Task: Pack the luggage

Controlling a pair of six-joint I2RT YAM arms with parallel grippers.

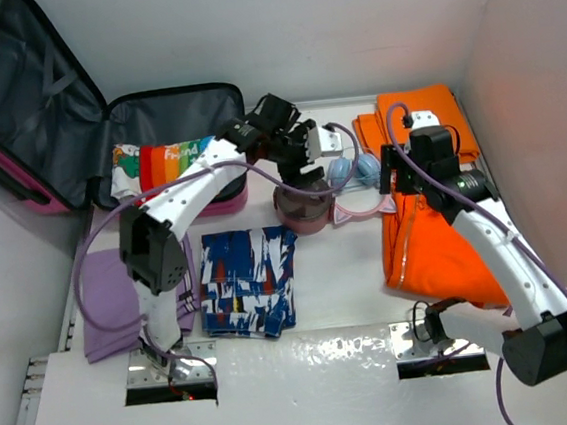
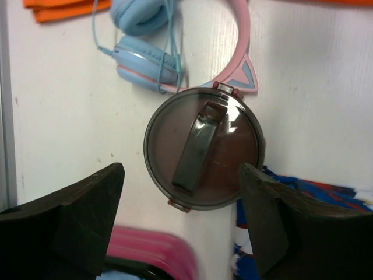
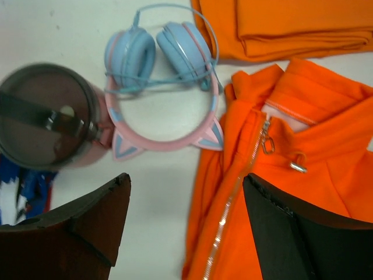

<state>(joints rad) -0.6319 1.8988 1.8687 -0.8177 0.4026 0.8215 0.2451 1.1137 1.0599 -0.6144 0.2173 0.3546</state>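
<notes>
- Pink-shelled luggage is lying open at the far left corner, its lid leaning against the wall.
- Left gripper is hovering over the dark-lidded cup, fingers spread wide, holding nothing.
- Right gripper is hanging open as well, above the orange jacket edge, near the headphones.
</notes>
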